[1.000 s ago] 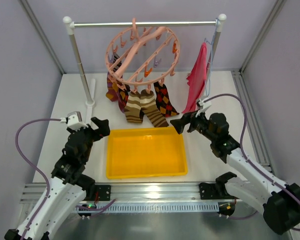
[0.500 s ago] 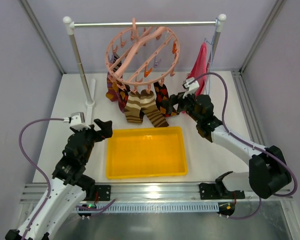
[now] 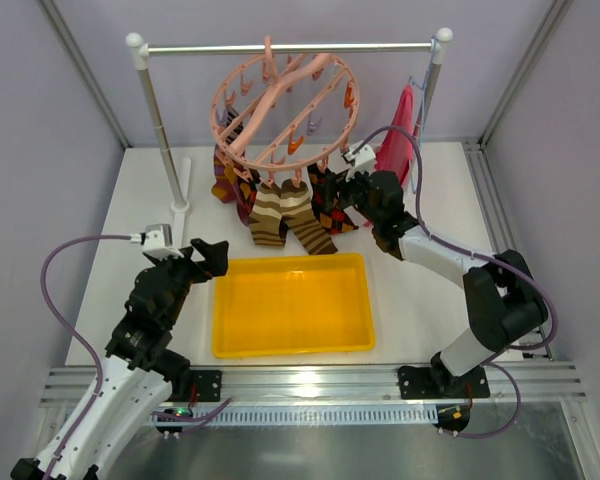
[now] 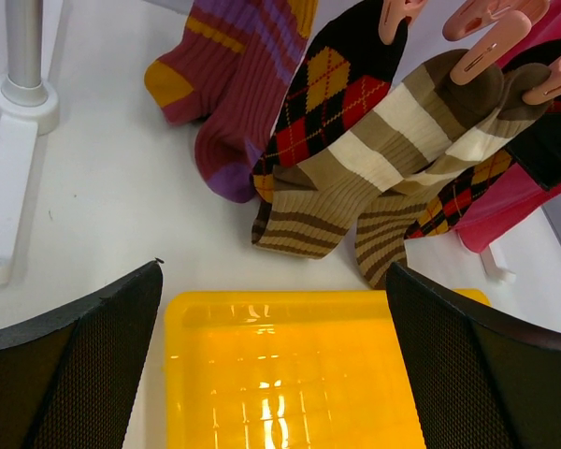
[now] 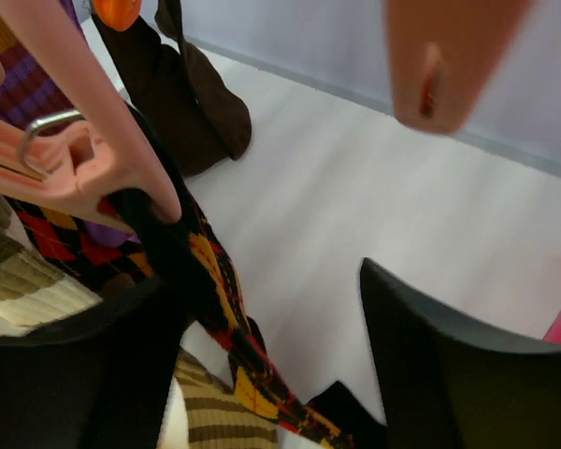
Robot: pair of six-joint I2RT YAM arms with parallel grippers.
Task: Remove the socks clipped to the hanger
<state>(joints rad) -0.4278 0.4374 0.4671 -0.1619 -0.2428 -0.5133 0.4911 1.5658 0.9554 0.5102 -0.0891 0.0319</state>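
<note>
White tabletop [image 3: 430, 300] and lilac walls frame a rail [image 3: 290, 46] from which the hanger [image 3: 283, 95] dangles, the socks [image 3: 280, 212] clipped along its near edge above the table. The right gripper [image 5: 262, 281] straddles the argyle sock [image 5: 220, 281] just under its peg [image 5: 84, 168], jaws apart and gripping nothing yet. The cloth lies close to one finger, so a closing pinch may catch only an edge and slip. A pull might also drag the whole ring and swing it on the rail. The left gripper [image 4: 273, 271] hovers wide open and empty by the yellow tray [image 3: 225, 345].
</note>
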